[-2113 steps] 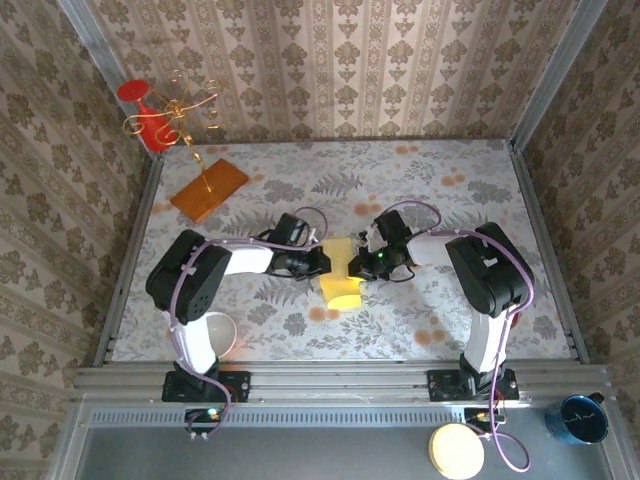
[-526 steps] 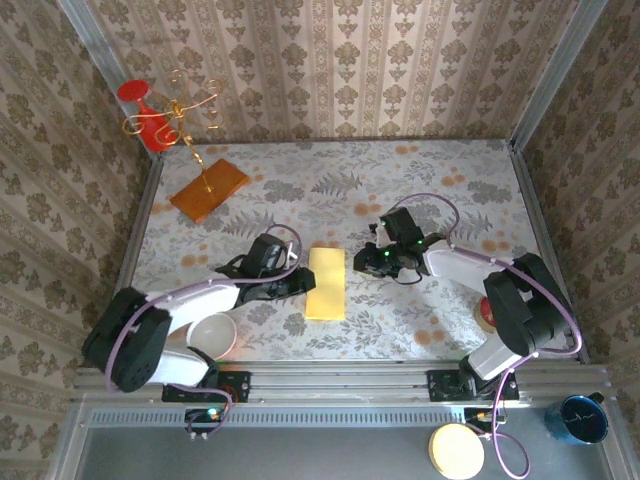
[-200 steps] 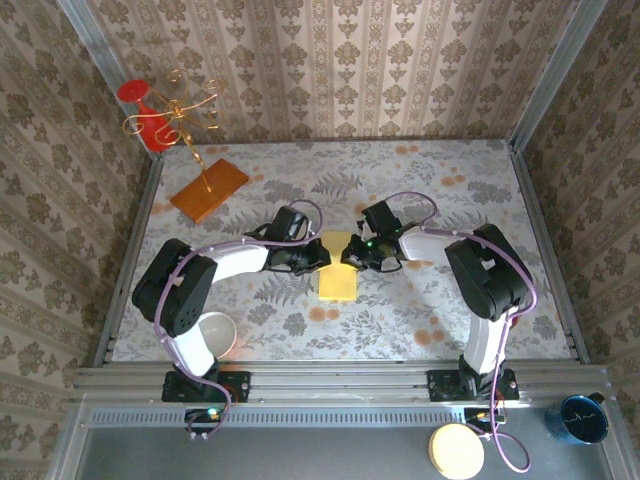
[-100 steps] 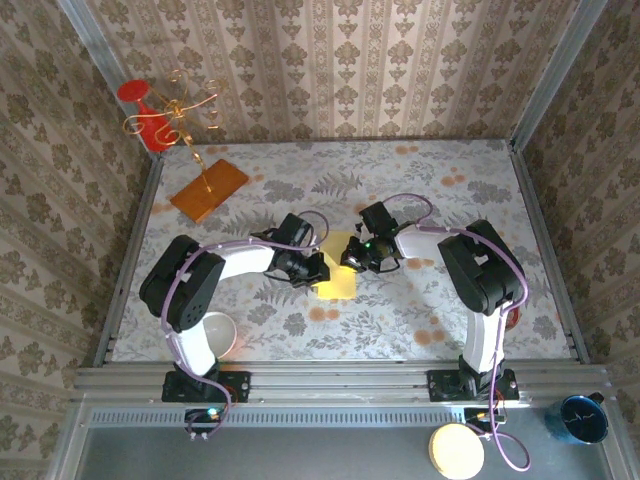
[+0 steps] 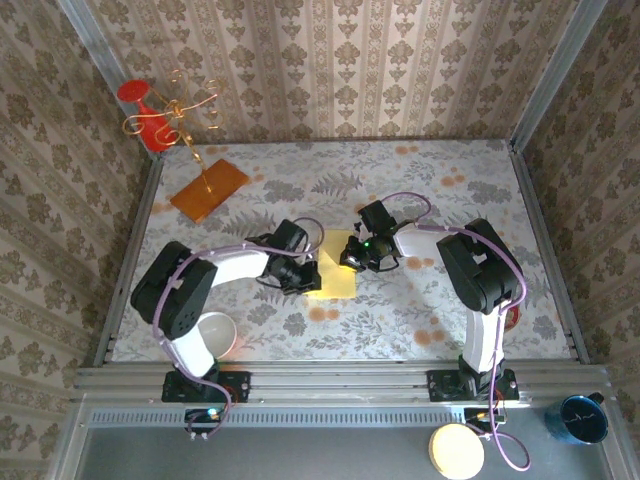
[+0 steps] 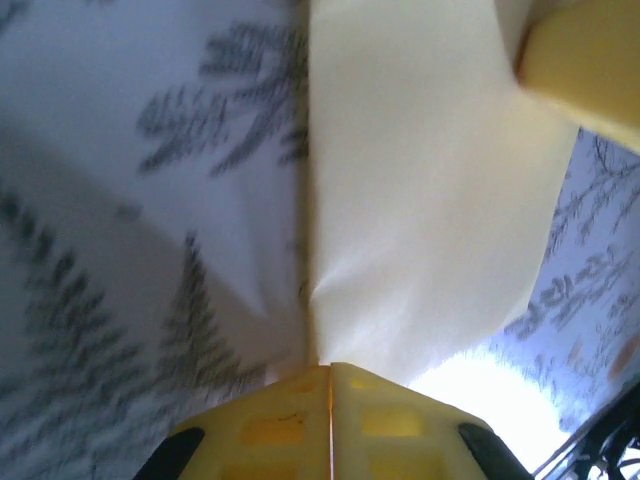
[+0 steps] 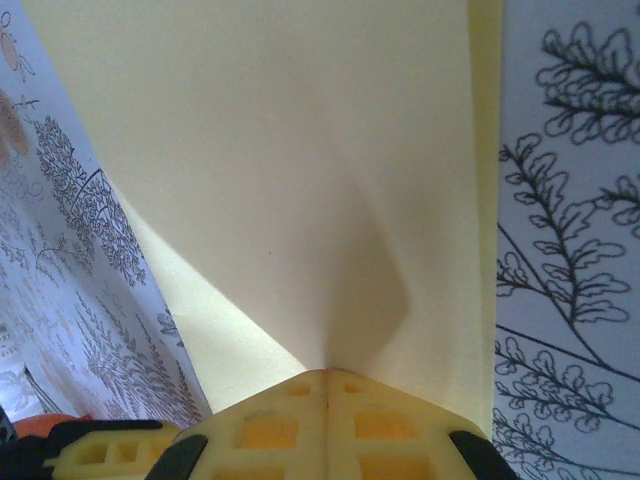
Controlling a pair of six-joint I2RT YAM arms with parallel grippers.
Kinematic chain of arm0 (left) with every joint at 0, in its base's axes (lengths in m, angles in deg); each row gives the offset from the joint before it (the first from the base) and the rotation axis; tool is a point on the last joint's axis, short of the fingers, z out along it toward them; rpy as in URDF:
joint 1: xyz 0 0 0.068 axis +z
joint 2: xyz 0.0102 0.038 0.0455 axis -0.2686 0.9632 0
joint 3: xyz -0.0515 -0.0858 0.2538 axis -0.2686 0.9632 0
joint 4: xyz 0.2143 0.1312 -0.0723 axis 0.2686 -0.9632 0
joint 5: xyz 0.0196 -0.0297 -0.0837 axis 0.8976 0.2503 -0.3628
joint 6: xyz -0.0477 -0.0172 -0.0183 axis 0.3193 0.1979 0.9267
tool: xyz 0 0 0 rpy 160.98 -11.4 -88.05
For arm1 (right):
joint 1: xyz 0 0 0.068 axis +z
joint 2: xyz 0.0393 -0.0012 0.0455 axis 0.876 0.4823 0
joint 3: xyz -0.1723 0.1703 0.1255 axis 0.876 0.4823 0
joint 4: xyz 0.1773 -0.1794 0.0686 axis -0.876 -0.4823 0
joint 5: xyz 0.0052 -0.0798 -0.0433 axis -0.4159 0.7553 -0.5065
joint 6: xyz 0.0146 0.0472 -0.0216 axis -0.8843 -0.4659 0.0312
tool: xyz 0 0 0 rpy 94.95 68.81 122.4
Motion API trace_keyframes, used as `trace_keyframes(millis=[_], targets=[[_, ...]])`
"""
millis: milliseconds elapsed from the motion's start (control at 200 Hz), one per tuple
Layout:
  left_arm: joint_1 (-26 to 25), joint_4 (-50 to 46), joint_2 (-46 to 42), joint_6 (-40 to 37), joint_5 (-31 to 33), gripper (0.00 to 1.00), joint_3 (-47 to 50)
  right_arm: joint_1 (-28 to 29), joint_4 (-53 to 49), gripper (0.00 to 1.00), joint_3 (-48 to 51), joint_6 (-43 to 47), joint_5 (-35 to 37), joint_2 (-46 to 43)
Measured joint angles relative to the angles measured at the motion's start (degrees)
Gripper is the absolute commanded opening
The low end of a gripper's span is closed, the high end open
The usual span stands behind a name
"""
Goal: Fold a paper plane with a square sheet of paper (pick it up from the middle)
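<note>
The pale-yellow square sheet of paper [image 5: 340,270] lies folded into a narrow shape at the middle of the table, pressed flat. My left gripper [image 5: 309,273] is at its left edge, jaws shut on the paper's edge [image 6: 328,362]. The sheet [image 6: 420,200] lies flat ahead of the fingers, bent along a crease. My right gripper [image 5: 352,256] is at the paper's far right side, shut on the sheet [image 7: 325,370]. No finished paper plane is in view.
The orange board with the gold wire stand [image 5: 208,189] sits at the far left, with a red goblet [image 5: 140,100] behind it. A white bowl [image 5: 212,332] stands near the left arm's base. A red object [image 5: 512,318] peeks out behind the right arm.
Both grippers came in from the paper's sides and shut on it. In the last half second the left gripper shifted slightly nearer along the left edge; the right one barely moved.
</note>
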Motion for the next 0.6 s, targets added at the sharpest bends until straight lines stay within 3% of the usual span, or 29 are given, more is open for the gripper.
trace_keyframes(millis=[210, 600], targets=[[-1.2, 4.0, -4.4, 1.0, 0.1, 0.09, 1.4, 0.0, 0.0, 0.04, 0.0, 0.0, 0.0, 0.0], [-2.3, 6.0, 2.6, 1.3, -0.3, 0.08, 0.1, 0.0, 0.1, 0.04, 0.0, 0.0, -0.1, 0.1]])
